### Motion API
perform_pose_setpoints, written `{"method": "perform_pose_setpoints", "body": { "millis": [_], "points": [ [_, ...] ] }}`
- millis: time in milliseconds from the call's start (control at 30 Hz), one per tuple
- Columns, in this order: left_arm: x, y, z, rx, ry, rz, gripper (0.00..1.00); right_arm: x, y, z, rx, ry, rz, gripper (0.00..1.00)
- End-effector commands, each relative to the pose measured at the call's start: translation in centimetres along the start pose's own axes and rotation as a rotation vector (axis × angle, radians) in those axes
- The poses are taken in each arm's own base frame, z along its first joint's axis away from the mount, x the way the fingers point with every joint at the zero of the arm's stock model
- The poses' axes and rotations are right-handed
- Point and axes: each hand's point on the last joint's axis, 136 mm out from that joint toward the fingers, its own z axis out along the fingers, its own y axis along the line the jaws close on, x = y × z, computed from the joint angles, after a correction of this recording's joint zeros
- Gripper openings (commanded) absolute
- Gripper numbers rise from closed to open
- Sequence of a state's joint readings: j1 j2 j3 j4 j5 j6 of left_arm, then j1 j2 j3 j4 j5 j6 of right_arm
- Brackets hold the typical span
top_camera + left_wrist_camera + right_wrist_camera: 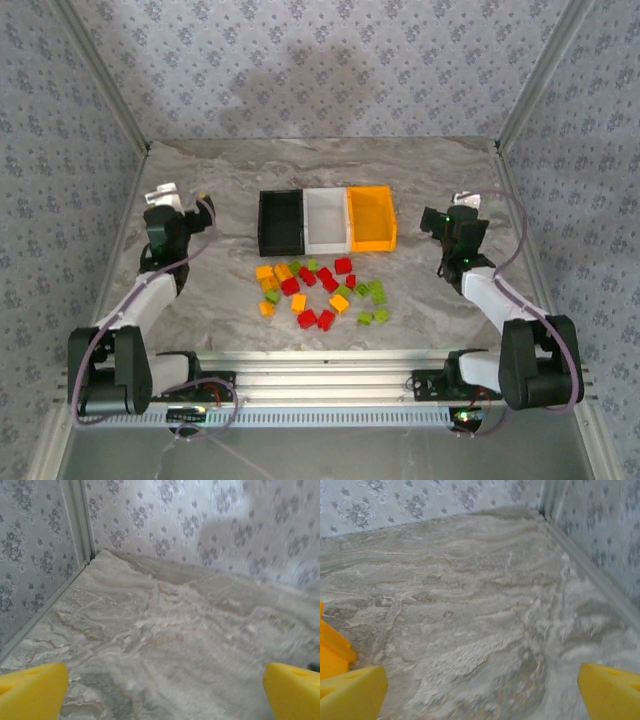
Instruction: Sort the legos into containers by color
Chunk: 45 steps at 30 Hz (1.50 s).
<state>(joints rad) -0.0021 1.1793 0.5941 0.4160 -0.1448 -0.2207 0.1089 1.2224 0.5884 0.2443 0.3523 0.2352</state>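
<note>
Two arm bases: bolted to slotted metal rail [320, 372] at near table edge, one near-left, one near-right.
table [215, 300]: grey marbled top, w/ bricks & bins abt mid-table.
legos [330, 285]: loose cluster on tabletop, centre, just near of the bins; colours mixed, approx twenty pcs.
red legos [307, 319]: mostly thru middle of cluster, two at its near edge.
orange-yellow legos [265, 272]: mostly left side, one more right of centre.
green legos [376, 292]: mostly right side, a few at far-centre.
left gripper [183, 195] [160, 695]: sat left of black bin, well apart from legos, over bare table; pincer spread wide, nothing btwn.
left fingers [30, 692]: yellow, at both lower corners of left wrist view, only marble btwn them.
right gripper [455, 208] [480, 692]: sat right of orange-yellow bin, near it but apart, well apart from legos; pincer spread wide, holding nothing.
right fingers [350, 695]: yellow, at both lower corners of right wrist view, bare marble btwn.
containers: three in a row, side walls touching, just far of cluster.
black bin [263, 222]: left end.
white bin [327, 243]: middle.
orange-yellow bin [372, 241]: right end.
walls [320, 70]: pale floral pattern, far side & both flanks.
</note>
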Motion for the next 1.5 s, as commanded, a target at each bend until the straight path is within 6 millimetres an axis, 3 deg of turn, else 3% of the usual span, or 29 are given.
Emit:
{"method": "perform_pose_setpoints", "body": {
  "millis": [0, 33, 67, 167, 233, 333, 600, 767, 967, 1067, 1233, 1467],
  "points": [
    [-2.5, 0.3, -1.4, -0.045, 0.006, -0.343, 1.0, 1.4, -3.4, -1.5, 0.17, 0.113, 0.36, 1.0],
    [-2.3, 1.4, -2.1, -0.112, 0.026, -0.48, 1.0, 2.4, -4.4, -2.0, 0.216, 0.158, 0.491, 1.0],
    [-1.5, 2.7, -2.9, -0.198, 0.06, -0.603, 1.0, 3.1, -3.8, -1.9, 0.166, 0.204, 0.554, 1.0],
    [-2.0, 1.2, -3.1, -0.086, 0.065, -0.652, 1.0, 2.9, -1.6, -1.1, -0.029, 0.225, 0.595, 1.0],
    [-1.7, 0.0, -3.6, -0.014, 0.087, -0.699, 1.0, 3.2, 0.4, -1.7, -0.139, 0.277, 0.538, 1.0],
    [-1.0, -2.5, -4.5, 0.106, 0.153, -0.722, 1.0, 5.3, 2.6, -3.6, -0.175, 0.402, 0.407, 0.98],
    [3.1, -8.2, -9.9, 0.27, 0.427, -0.557, 1.0, 13.6, 7.6, -10.9, -0.314, 0.638, 0.033, 0.88],
    [6.4, -9.1, -12.4, 0.321, 0.518, -0.512, 1.0, 16.7, 10.6, -14.5, -0.419, 0.716, -0.133, 0.76],
    [9.6, -9.1, -13.7, 0.332, 0.603, -0.499, 1.0, 20.0, 12.7, -17.1, -0.444, 0.787, -0.351, 0.66],
    [10.6, -8.8, -13.8, 0.319, 0.63, -0.496, 1.0, 20.6, 13.6, -17.4, -0.428, 0.769, -0.434, 0.63],
    [10.8, -8.9, -13.7, 0.322, 0.634, -0.489, 1.0, 19.8, 15.5, -17.0, -0.438, 0.721, -0.483, 0.64],
    [10.9, -8.9, -13.6, 0.311, 0.655, -0.458, 1.0, 18.8, 15.9, -14.0, -0.391, 0.748, -0.585, 0.59]
  ]
}}
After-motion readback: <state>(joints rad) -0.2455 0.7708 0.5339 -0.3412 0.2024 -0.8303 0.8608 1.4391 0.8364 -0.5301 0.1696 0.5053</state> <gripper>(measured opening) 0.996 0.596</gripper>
